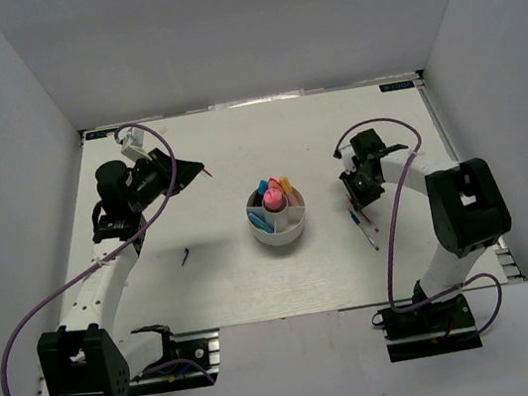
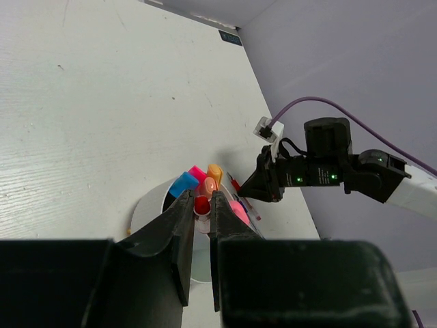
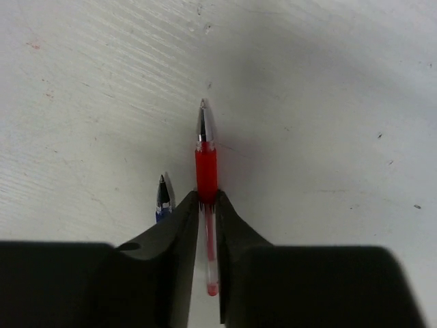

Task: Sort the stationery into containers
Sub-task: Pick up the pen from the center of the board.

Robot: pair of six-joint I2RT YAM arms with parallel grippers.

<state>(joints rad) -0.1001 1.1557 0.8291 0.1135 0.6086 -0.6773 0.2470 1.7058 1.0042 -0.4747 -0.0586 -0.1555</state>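
Note:
The round white cup (image 1: 279,231) stands mid-table and holds pink (image 1: 271,198), blue and orange highlighters. My left gripper (image 1: 197,170) hangs left of the cup and above the table. It is shut on a thin pen with a red end (image 2: 201,205), whose tip sticks out (image 1: 207,174). In the left wrist view the cup (image 2: 147,213) lies behind my fingers. My right gripper (image 1: 356,199) is down at the table right of the cup, shut on a red pen (image 3: 206,171). A thin blue pen (image 3: 162,199) lies just left of it.
A small dark-blue pen (image 1: 185,257) lies on the table left of the cup, in front of my left arm. White walls enclose the table on the left, back and right. The right arm (image 2: 328,167) shows beyond the cup in the left wrist view.

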